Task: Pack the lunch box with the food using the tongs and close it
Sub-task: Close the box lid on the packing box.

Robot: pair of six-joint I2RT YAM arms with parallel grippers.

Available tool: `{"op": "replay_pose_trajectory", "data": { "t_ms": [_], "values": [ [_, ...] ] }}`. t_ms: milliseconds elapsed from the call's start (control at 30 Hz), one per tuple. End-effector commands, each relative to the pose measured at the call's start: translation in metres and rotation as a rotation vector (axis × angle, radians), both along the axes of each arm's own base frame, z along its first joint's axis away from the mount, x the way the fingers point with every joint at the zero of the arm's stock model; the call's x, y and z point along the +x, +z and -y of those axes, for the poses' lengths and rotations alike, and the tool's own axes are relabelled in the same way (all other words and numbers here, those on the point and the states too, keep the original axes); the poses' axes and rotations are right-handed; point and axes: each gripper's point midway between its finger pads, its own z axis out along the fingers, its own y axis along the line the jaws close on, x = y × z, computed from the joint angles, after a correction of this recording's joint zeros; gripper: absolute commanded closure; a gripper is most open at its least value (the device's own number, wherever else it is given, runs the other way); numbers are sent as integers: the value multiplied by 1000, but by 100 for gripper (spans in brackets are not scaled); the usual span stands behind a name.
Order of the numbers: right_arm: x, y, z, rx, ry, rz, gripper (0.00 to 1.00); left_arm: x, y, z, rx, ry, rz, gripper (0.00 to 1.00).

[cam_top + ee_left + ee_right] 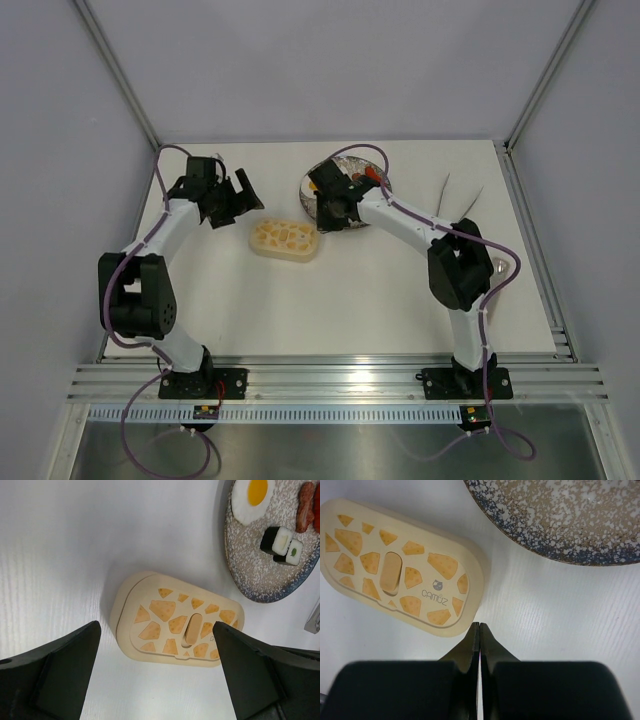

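Note:
The lunch box (285, 238) lies mid-table with its cheese-patterned lid (177, 625) on it. My left gripper (238, 205) hovers just left of it, open, and the box shows between its fingers (60, 670) in the left wrist view. Shut and empty, my right gripper (479, 625) points down beside the box's right end (400, 570). The food sits on a speckled plate (260, 580): a fried egg (252, 497), two sushi rolls (277, 540) and sausages (305, 507). Right of the plate, the tongs (445, 195) lie on the table.
The right arm's wrist is over the plate (310, 190) and hides much of it from above. Grey walls and a metal frame (530, 230) bound the white table.

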Motion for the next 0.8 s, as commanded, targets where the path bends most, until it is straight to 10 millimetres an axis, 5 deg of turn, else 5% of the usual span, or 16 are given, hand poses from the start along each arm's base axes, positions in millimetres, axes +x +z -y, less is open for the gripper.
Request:
{"op": "replay_pose_trajectory", "data": {
  "t_ms": [0, 300, 633, 767],
  "values": [
    [4, 39, -7, 21, 18, 96, 99, 7, 36, -13, 73, 19, 101, 1],
    [0, 40, -37, -5, 87, 107, 99, -9, 67, -15, 82, 19, 163, 1],
    [-5, -47, -47, -73, 117, -47, 99, -26, 68, -13, 70, -2, 161, 1],
    [-8, -46, -45, -76, 118, -50, 100, -30, 64, -11, 56, -12, 154, 1]
  ]
}}
